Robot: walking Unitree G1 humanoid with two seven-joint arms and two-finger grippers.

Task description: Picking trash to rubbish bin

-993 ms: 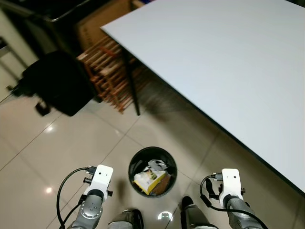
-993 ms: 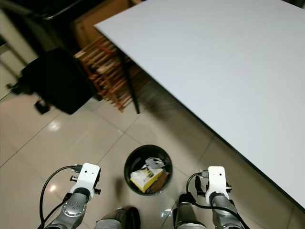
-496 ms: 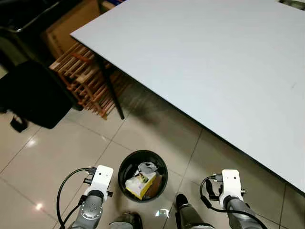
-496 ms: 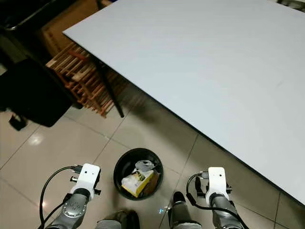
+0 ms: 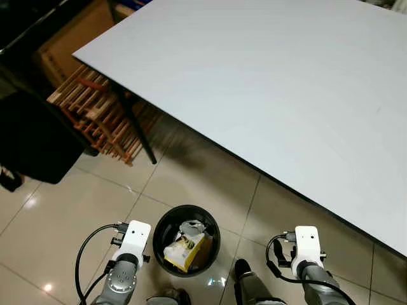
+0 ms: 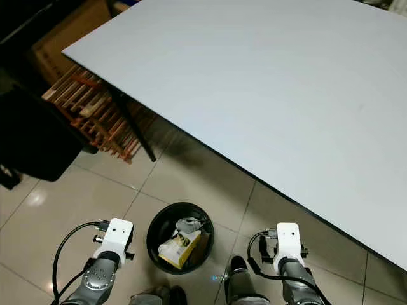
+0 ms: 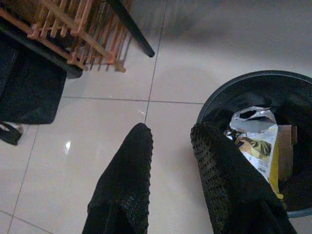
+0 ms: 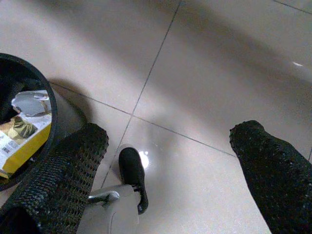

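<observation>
A wide white table (image 5: 273, 95) slants across the upper part of the head views, its dark leg (image 5: 135, 130) standing on the tiled floor (image 5: 203, 184) below the table's left corner. Behind that corner, under the table edge, leans a wooden slatted rack (image 5: 95, 117), with a cardboard box (image 5: 73, 44) further back and a black bag (image 5: 28, 140) on the floor to the left. On the floor just off the table's near edge, between the 2 arms, stands a round black bin (image 5: 186, 240). Inside it lie a yellow packet (image 5: 184, 248) and a crumpled silver wrapper (image 5: 189, 227) touching it. The left claw (image 7: 170, 139) hangs low beside the bin's left rim, its 2 black fingers slightly apart and holding nothing. The right claw (image 8: 170, 136) hangs on the bin's other side over bare tiles, its fingers spread wide and empty, with the robot's black foot (image 8: 132, 173) below it.
</observation>
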